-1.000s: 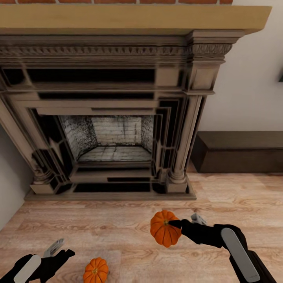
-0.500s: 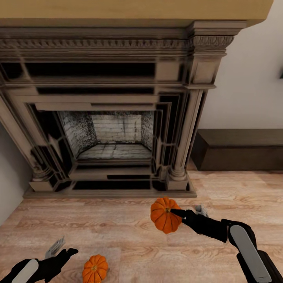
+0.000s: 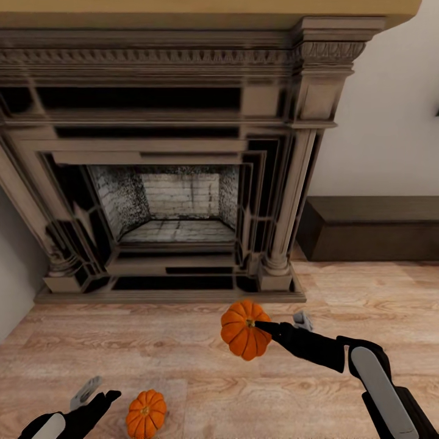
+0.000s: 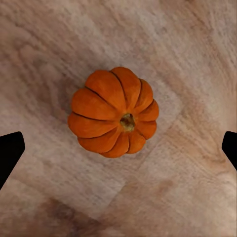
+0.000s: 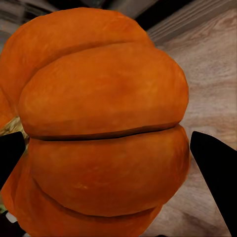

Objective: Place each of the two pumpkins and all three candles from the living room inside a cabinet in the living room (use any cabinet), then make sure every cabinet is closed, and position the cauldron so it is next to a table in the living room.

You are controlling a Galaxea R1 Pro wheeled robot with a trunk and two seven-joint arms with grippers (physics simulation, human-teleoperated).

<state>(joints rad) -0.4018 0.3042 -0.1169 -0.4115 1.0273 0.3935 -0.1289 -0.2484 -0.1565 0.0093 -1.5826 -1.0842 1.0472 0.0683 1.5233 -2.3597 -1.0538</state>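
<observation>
Midway through the pumpkin-stowing step, by the look of it: one pumpkin (image 3: 245, 330) up off the wood floor (image 3: 183, 360), pinched in the right gripper (image 3: 259, 326) in front of the fireplace (image 3: 164, 183), near the right end of its hearth. Next move likely calls for carrying that load over to the low dark-brown cabinet (image 3: 372, 228) against the wall to the right of the fireplace, and getting a front open first, since all fronts visible look shut and plain, with no handle to hook. Second pumpkin (image 3: 146, 413) resting upright on the floor, stem up, just beside the left gripper (image 3: 97, 396) and not touched by it. Seen from the left wrist, same pumpkin (image 4: 114, 112) centred between the two dark fingertips (image 4: 10, 150), which stand spread wide at either side, well clear of the rind; a descent and a squeeze probably all that is needed there. Seen from the right wrist, held pumpkin (image 5: 101, 123) bulging large between the fingertips (image 5: 212, 158), which press against its ribbed flanks; grip sideways on the body, stem pointing back toward the gripper in the head view. No candles or cauldron to report here.
</observation>
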